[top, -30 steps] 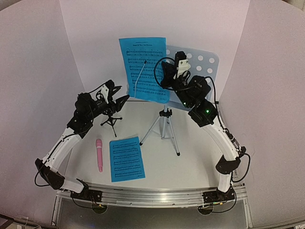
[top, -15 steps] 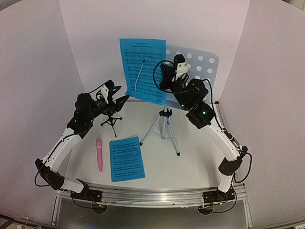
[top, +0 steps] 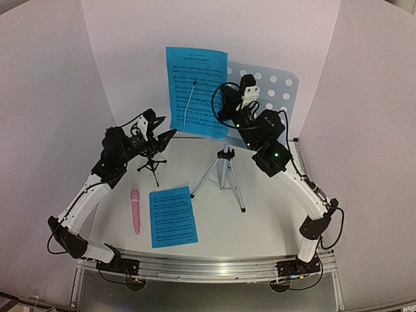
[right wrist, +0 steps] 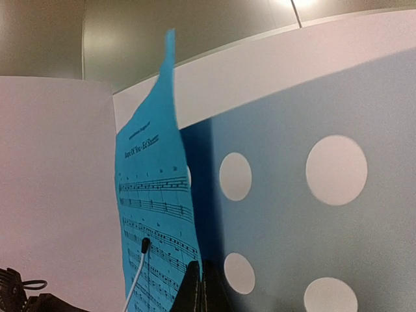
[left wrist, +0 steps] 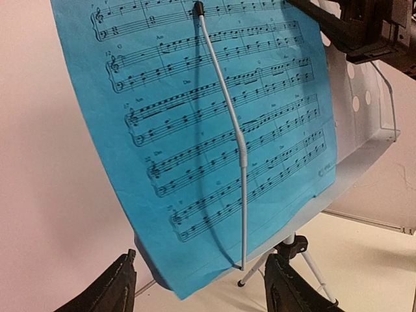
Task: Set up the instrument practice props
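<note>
The pale-blue perforated music-stand desk (top: 276, 91) stands on silver tripod legs (top: 225, 174) at the back. A blue sheet-music page (top: 195, 91) leans on it under a white wire page holder (top: 189, 104). My right gripper (top: 225, 104) is shut on that page's right edge; in the right wrist view the closed gripper (right wrist: 201, 289) pinches the page (right wrist: 153, 214) in front of the desk (right wrist: 292, 195). My left gripper (top: 162, 132) is open and empty above the small black tripod mic mount (top: 151, 162). The left wrist view shows the open gripper (left wrist: 198, 289) facing the page (left wrist: 195, 117). The pink microphone (top: 135, 209) lies on the table.
A second blue sheet-music page (top: 172, 216) lies flat at the front, right of the microphone. White walls (top: 52, 97) close in the left, back and right. The stand's tripod hub (left wrist: 296, 247) and desk ledge (left wrist: 364, 162) sit ahead of the left gripper.
My right gripper has shifted slightly up and to the right with the page edge, and the page on the stand has moved with it. The left arm has not moved.
</note>
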{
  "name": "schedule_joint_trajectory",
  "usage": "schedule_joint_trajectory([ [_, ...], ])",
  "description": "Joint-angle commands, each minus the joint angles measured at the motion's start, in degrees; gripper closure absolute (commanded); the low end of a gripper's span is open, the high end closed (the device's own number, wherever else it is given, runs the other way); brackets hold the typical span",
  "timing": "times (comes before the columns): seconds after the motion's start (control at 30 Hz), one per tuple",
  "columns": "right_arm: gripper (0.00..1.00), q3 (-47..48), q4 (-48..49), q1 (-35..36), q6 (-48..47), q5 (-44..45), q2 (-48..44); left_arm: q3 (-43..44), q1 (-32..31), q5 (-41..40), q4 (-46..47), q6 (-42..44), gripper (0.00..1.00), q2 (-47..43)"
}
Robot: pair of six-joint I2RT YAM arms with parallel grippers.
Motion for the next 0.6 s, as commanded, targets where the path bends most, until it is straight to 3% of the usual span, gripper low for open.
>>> schedule_joint_trajectory([
  [0.0, 1.00, -2.8, 6.7, -0.3, 0.3, 0.5, -2.7, 0.3, 0.1, 0.2, 1.6, 0.5, 0.33, -1.7],
  [0.57, 1.00, -5.6, 6.8, -0.2, -2.0, 0.3, -6.0, 0.3, 0.1, 0.6, 1.9, 0.5, 0.33, -1.6],
])
